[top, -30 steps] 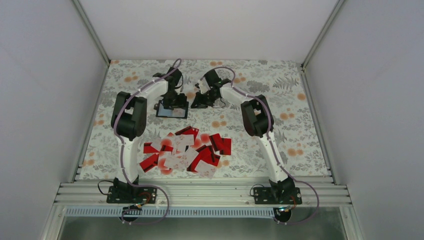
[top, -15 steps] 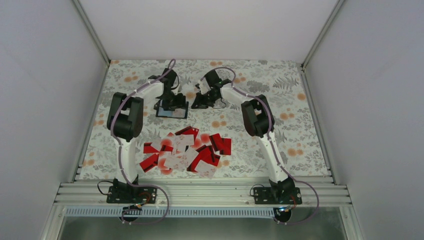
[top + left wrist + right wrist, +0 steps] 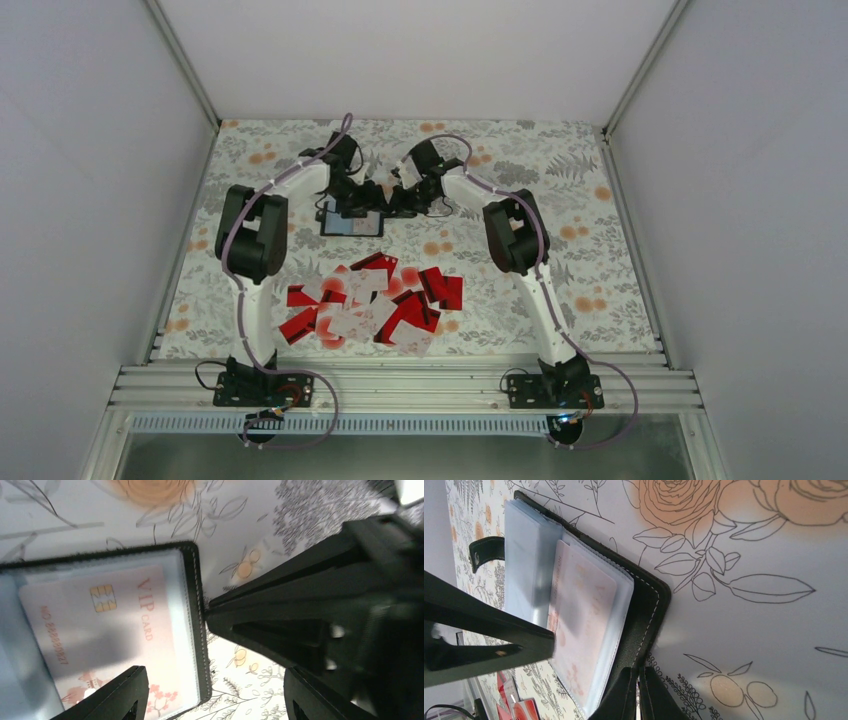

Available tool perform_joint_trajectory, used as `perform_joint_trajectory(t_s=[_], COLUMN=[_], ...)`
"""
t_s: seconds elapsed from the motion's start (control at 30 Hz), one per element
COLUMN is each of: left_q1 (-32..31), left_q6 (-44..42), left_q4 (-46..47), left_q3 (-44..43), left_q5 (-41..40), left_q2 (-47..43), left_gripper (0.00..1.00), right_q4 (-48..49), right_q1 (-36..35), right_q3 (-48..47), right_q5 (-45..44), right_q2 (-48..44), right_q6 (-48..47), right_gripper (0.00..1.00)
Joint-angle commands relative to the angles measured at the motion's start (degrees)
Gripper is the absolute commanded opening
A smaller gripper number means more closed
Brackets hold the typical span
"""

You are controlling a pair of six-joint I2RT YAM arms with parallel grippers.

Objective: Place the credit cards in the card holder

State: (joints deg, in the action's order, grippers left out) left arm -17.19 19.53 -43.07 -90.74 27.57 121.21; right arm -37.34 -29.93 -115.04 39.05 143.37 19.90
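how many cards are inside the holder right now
1: a pale VIP card lies face up behind clear plastic in the open card holder, at the far middle of the table. Others may be hidden deeper inside.

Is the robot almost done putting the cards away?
Not nearly. One pale card already sits in the open holder. The left fingers hover open over it, and the right fingers, shut, are at its edge. The pile of cards lies waiting on the table.
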Motion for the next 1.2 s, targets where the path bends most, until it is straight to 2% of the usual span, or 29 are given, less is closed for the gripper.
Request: perform_joint_trajectory(t_s=[0.0, 0.13, 0.27, 0.37, 0.57, 0.7, 1.17], left_q1=[1.14, 3.04, 3.81, 3.79, 3.96, 4.01, 3.92], left_q6=[-1.39, -5.33, -9.11, -9.35, -7.7, -7.9, -7.99], left_q4=[-2.17, -5.21, -7.22, -7.49, -8.36, -8.71, -4.04], left_q3=[-4.57, -4.98, -3.14, -1.38, 0.48, 1.97, 6.71], left_q5=[-1.07, -7.27, -17.11, -24.2, -33.72, -38.18, -41.3], left_q2=[-4.23, -5.56, -6.46, -8.04, -8.65, -8.23, -7.23], left_gripper=[0.7, 0.77, 0.81, 0.89, 0.9, 0.87, 0.65], right_q4=[-4.61, -4.43, -4.58, -4.24, -3.85, -3.7, -3.22], right_q1=[0.44, 0.66, 1.05, 1.65, 3.76, 5.18, 6.55], right_q3=[2.78, 2.9, 3.87, 5.73, 9.44, 10.71, 13.79], right_q5=[-5.38, -5.72, -6.1, -6.66, -7.21, -7.22, -7.14], right_q2=[-0.23, -0.84, -1.68, -3.3, -5.94, -6.59, -7.92], right_q6=[-0.47, -0.09, 0.13, 0.23, 0.31, 0.21, -0.02], right_gripper=[0.04, 0.04, 0.04, 0.04, 0.04, 0.04, 0.04])
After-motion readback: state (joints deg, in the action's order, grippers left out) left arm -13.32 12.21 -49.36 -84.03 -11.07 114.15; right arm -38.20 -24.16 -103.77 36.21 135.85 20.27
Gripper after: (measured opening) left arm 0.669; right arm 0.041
